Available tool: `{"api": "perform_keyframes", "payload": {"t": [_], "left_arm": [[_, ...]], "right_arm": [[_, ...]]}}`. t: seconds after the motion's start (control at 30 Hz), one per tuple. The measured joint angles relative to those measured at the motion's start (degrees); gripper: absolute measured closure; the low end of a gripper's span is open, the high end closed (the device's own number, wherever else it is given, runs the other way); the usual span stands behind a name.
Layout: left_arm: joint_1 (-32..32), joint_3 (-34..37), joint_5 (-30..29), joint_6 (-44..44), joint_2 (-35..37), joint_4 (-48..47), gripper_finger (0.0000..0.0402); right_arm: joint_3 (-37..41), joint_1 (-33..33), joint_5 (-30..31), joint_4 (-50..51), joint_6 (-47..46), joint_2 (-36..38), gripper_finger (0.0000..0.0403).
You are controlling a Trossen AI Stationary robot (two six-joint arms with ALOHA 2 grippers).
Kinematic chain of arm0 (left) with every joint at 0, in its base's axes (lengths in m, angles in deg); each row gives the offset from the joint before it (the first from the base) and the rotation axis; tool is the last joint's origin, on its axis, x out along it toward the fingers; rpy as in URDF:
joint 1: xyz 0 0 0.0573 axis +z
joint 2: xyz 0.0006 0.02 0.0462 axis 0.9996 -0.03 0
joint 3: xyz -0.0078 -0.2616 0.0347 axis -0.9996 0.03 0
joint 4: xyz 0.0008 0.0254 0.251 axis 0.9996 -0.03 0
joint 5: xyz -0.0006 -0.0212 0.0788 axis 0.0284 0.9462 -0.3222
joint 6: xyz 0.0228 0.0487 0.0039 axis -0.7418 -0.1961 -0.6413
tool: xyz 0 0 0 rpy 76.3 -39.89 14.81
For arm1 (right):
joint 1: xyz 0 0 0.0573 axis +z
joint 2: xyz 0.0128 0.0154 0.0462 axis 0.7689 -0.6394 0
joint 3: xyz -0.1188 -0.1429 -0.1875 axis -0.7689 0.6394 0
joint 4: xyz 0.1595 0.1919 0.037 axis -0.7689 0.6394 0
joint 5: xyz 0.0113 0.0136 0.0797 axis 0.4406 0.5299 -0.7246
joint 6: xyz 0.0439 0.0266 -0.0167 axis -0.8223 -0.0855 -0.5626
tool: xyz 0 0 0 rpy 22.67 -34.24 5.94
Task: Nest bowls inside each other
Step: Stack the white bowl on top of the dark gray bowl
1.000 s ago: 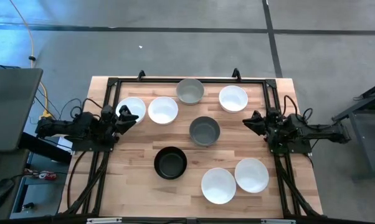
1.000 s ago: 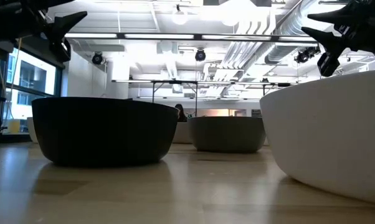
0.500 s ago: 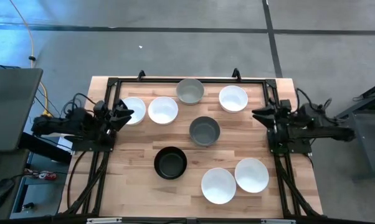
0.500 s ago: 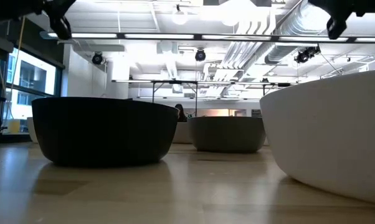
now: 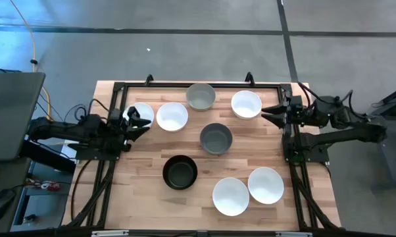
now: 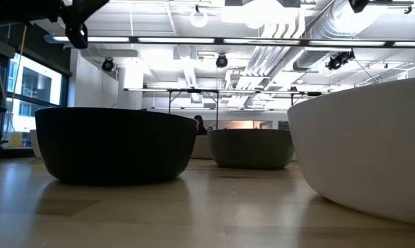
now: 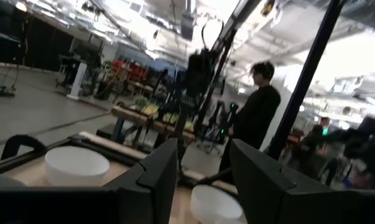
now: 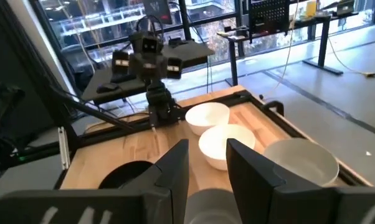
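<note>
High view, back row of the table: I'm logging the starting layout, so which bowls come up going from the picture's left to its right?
White bowl under the left gripper → white bowl → light grey bowl → white bowl, just short of the right gripper.

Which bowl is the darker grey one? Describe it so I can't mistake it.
Start from the wooden table seen from above and go to its middle. The darker grey round bowl sits there alone, touching nothing, just beyond the black bowl. The lighter grey bowl sits at the far edge, paler.
</note>
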State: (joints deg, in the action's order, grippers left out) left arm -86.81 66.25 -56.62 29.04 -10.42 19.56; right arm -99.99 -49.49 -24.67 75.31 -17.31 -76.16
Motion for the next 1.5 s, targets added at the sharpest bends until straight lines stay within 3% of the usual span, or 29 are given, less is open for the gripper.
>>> {"api": "perform_keyframes", "payload": {"t": [0.27, 0.53, 0.77, 0.93, 1.17, 1.5], "left_arm": [[-0.02, 0.0, 3.61, -1.66, -2.94, 0.0, 0.0265], [-0.02, 0.0, 4.71, -4.27, -2.92, 0.02, 0.0265], [-0.02, 0.0, 4.48, -4.65, -2.9, 0.0, 0.0265], [-0.02, 0.0, 2.59, -4.64, -2.9, -0.96, 0.0265], [-0.02, 0.0, 1.63, -4.63, -2.9, -1.28, 0.0265], [-0.02, 0.0, -1.53, -4.57, -2.9, -1.25, 0.0265]], "right_arm": [[-7.96, 0.01, 2.06, 5.56, -6.66, -7.06, 0.0306], [-9.47, -0.01, 2.97, 9.92, -14.95, -11.54, 0.0306], [-9.47, -0.04, 15.64, 14.69, -28.95, -14.73, 0.0306], [-9.47, -2.91, 22.89, 25.18, -43.04, -15.81, 0.0306], [-9.47, -10.76, 22.21, 45.48, -60.73, -17.28, 0.0306], [-9.47, -24.67, 11.98, 44.12, -50.81, -21.62, 0.0306]]}}
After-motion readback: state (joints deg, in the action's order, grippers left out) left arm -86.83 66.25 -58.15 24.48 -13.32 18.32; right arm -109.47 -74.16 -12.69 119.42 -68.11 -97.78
